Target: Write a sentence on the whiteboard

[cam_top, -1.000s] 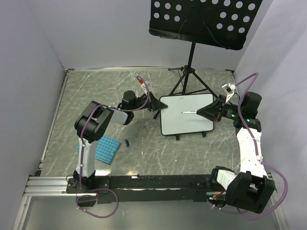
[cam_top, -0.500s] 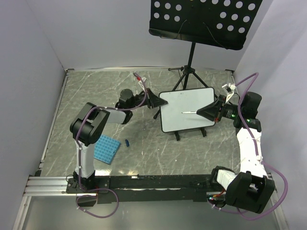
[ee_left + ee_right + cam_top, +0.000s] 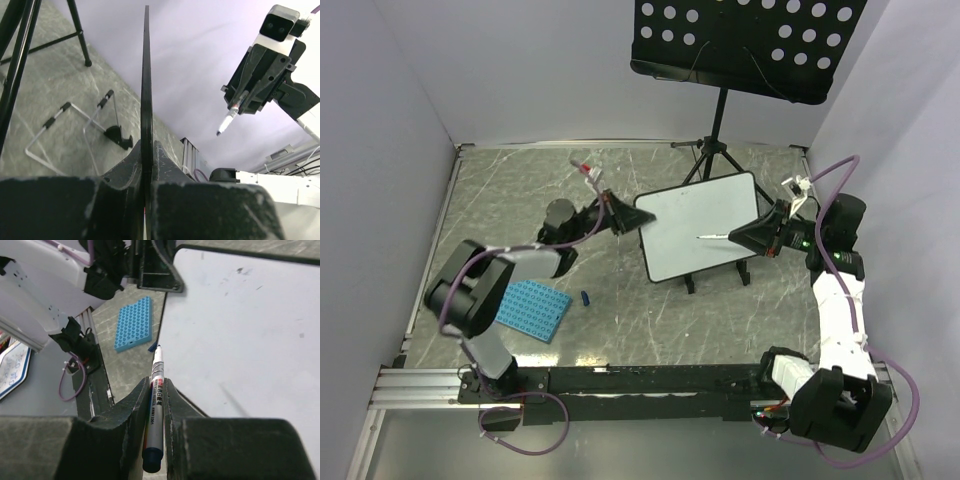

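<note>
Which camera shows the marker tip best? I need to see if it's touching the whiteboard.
Left wrist: the whiteboard is edge-on there and the marker tip plainly hangs clear of it. Right wrist looks down the marker's barrel, so the gap is unreadable. Top external shows only a thin sliver over the board.

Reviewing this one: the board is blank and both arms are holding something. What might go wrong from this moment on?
1. The left gripper pinches the whiteboard only at its left edge, tilted; marker pressure toward the far side may swing it or make it slip.
2. The marker lies lengthwise between the fingers of the right gripper, its tip apart from the board; a hard press may push it back through them.
</note>
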### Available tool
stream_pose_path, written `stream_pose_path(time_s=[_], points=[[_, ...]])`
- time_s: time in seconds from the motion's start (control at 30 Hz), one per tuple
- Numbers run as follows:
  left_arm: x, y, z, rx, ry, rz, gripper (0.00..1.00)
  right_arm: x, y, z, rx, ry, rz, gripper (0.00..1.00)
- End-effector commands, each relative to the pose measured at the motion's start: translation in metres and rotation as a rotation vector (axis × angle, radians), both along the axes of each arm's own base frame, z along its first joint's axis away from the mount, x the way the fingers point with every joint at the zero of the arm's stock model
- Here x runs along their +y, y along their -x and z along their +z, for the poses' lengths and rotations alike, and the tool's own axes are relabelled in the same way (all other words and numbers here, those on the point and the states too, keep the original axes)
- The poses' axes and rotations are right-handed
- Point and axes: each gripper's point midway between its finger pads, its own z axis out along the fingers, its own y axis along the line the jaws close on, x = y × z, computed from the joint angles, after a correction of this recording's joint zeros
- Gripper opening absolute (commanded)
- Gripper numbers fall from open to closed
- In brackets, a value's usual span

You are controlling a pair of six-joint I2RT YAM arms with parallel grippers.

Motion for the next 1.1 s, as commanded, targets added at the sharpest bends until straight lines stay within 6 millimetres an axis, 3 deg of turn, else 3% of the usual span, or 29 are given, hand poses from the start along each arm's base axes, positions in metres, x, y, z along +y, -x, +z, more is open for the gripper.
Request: stream_pose_path(time_s=[0.0, 0.03, 0.13, 0.17, 0.47, 0.63, 0.87, 1.07], points=[[0.030, 0.021, 0.060, -0.157, 0.107, 0.120, 0.01, 0.015, 0.021, 0.015, -0.107, 0.006, 0.099, 0.00], [0.036, 0.029, 0.072, -0.187, 0.119, 0.132, 0.01, 0.017, 0.023, 0.016, -0.111, 0.006, 0.107, 0.00], [0.048, 0.036, 0.067, -0.174, 0.098, 0.187, 0.01, 0.023, 0.027, 0.017, -0.130, 0.013, 0.130, 0.00], [0.054, 0.044, 0.078, -0.197, 0.114, 0.196, 0.01, 0.023, 0.028, 0.016, -0.124, 0.012, 0.133, 0.00], [0.086, 0.073, 0.067, -0.172, 0.104, 0.286, 0.01, 0.032, 0.030, 0.015, -0.166, 0.049, 0.143, 0.00], [0.094, 0.085, 0.066, -0.155, 0.134, 0.288, 0.01, 0.039, 0.032, 0.014, -0.185, 0.113, 0.134, 0.00], [0.102, 0.094, 0.060, -0.136, 0.161, 0.299, 0.01, 0.065, 0.044, 0.003, -0.225, 0.236, 0.203, 0.00], [0.104, 0.103, 0.058, -0.139, 0.174, 0.281, 0.01, 0.085, 0.056, 0.014, -0.271, 0.291, 0.277, 0.00]])
